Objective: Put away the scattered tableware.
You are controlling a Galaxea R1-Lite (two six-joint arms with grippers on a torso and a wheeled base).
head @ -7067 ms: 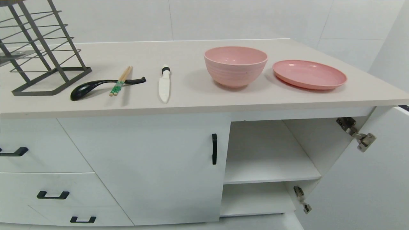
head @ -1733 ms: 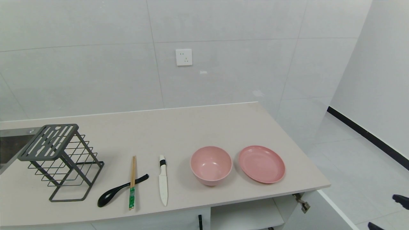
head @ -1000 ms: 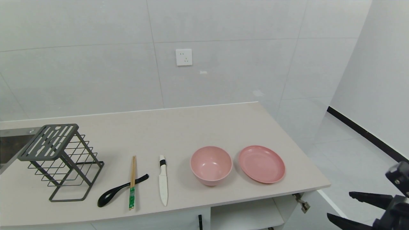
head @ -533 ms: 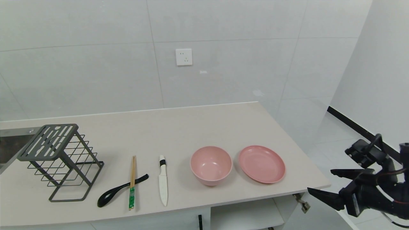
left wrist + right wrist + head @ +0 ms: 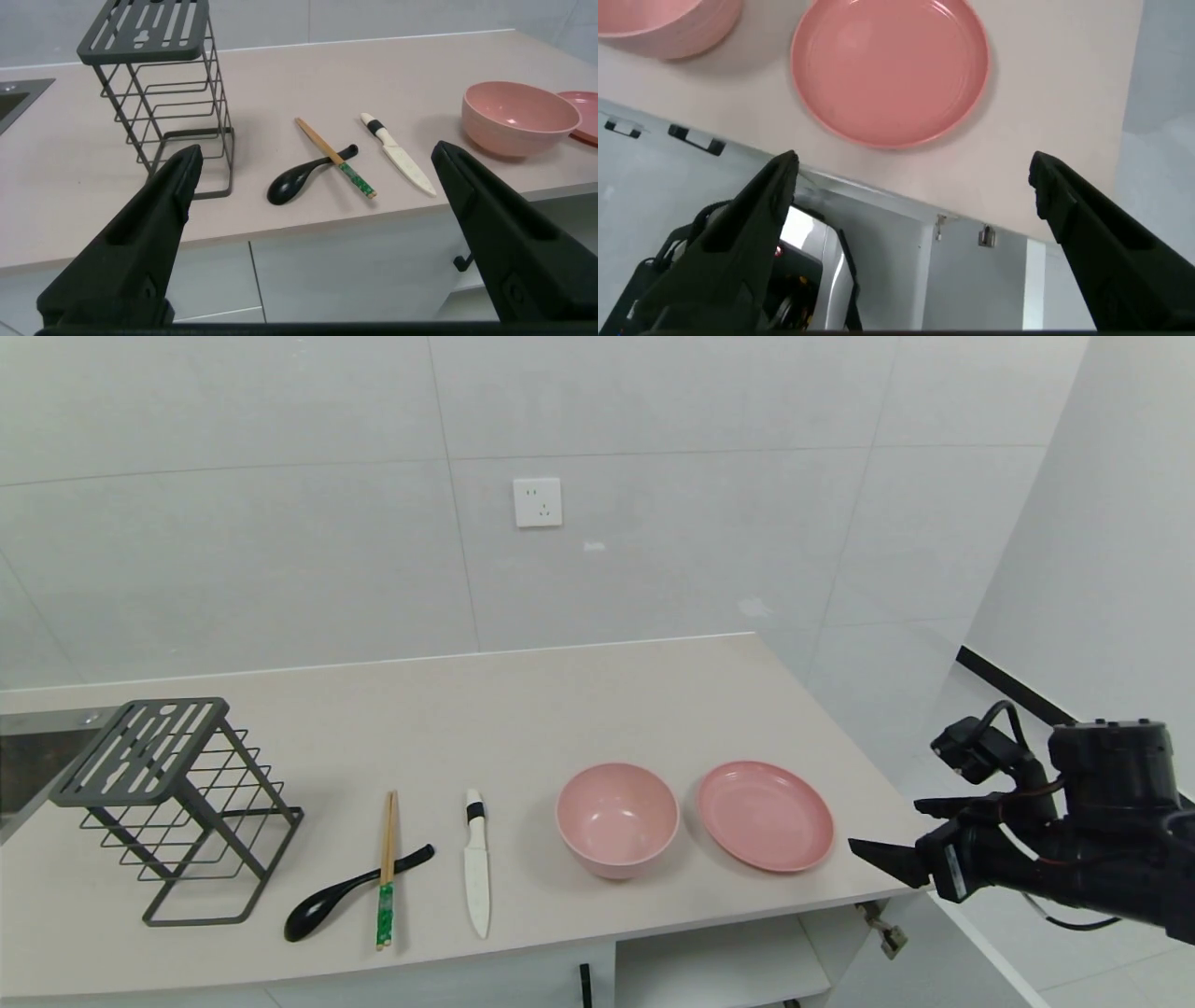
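The right gripper (image 5: 885, 823) has come down on the right and swung in toward the counter (image 5: 523, 709) – half a second ago it hung farther out. Now it sits just off the counter's right end, near the front corner, higher than the top. Its fingers (image 5: 887, 861) point left toward the pink plate (image 5: 766, 814) and are spread apart with nothing between them. Nothing on the counter has shifted.

The plate lies flat near the right end, close to the near edge. Just left of it, not quite touching, stands the pink bowl (image 5: 616, 817), upright. Farther left lies a white knife (image 5: 477, 873) with a black band on its handle, handle far and tip near. Left again, a pair of wooden chopsticks (image 5: 386, 863) lies across the handle of a black spoon (image 5: 345, 896). A dark wire rack (image 5: 168, 803) stands toward the left end, well apart from the plate and bowl.

The left gripper (image 5: 315, 159) hangs in front of the counter's near edge, facing the rack, spoon and knife – its fingers (image 5: 140, 243) are wide apart and empty.

Below the counter's right part the cupboard stands open, a white shelf (image 5: 728, 971) showing inside. A wall socket (image 5: 538, 502) sits on the tiled wall behind.
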